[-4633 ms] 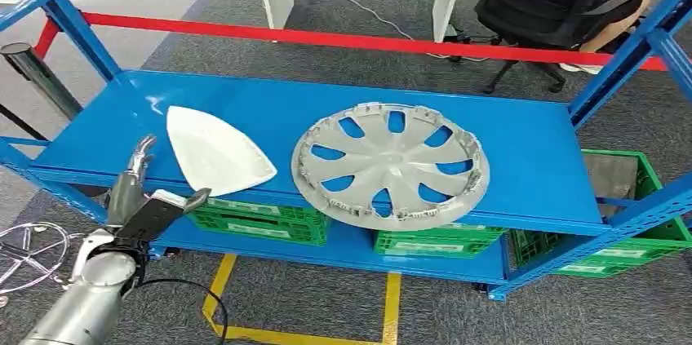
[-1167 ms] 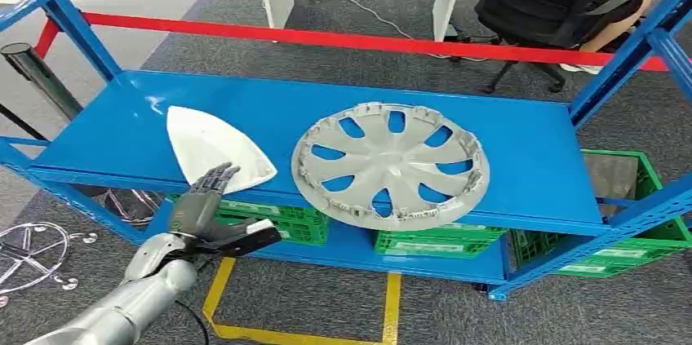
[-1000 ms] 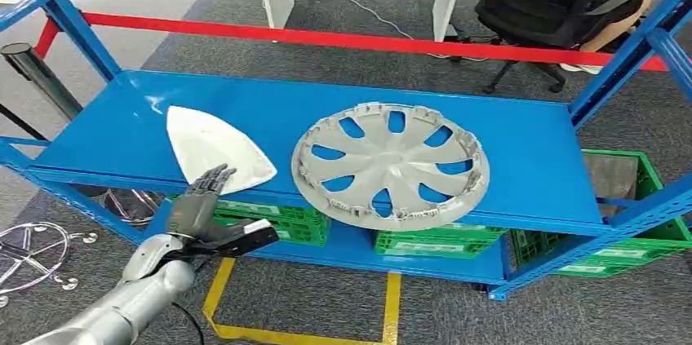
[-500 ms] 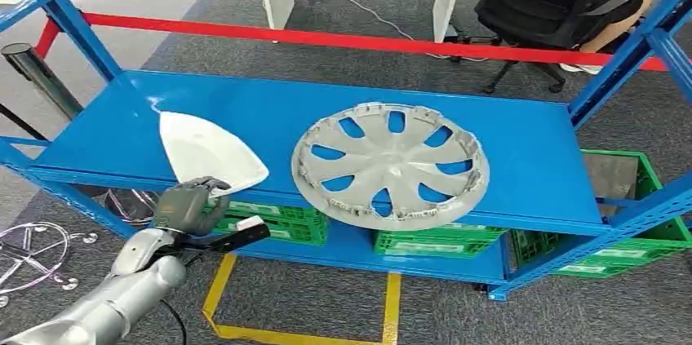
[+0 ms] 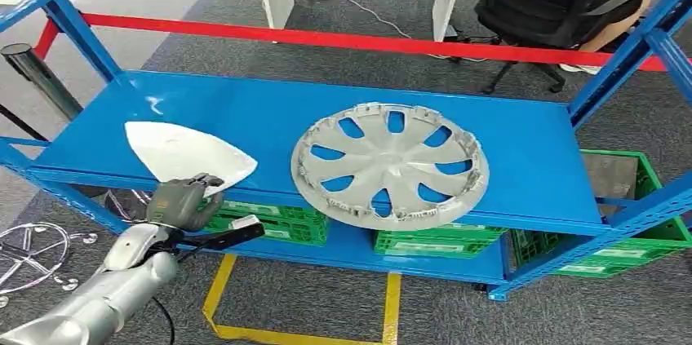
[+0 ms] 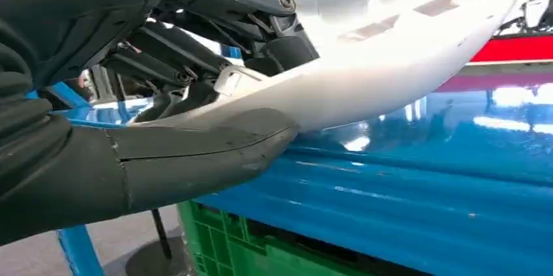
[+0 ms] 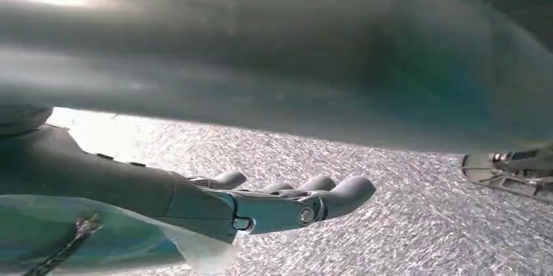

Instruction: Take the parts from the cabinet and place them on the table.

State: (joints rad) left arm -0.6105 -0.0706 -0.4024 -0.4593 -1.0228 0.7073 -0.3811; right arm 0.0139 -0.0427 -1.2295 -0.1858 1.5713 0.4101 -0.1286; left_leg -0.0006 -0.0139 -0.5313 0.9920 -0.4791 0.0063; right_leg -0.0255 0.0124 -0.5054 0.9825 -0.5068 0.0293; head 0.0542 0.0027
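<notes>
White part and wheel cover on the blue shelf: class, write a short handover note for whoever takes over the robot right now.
Left hand: grips the near edge of the white part at the front of the blue shelf, thumb under, fingers on top; the part's far end is tilted up off the shelf.
Right hand: hangs over grey carpet, fingers apart, holding nothing.
Wheel cover: lies flat on the shelf, untouched.
Done: white part gripped.
Left: carry it to the table, then fetch the wheel cover.
</notes>
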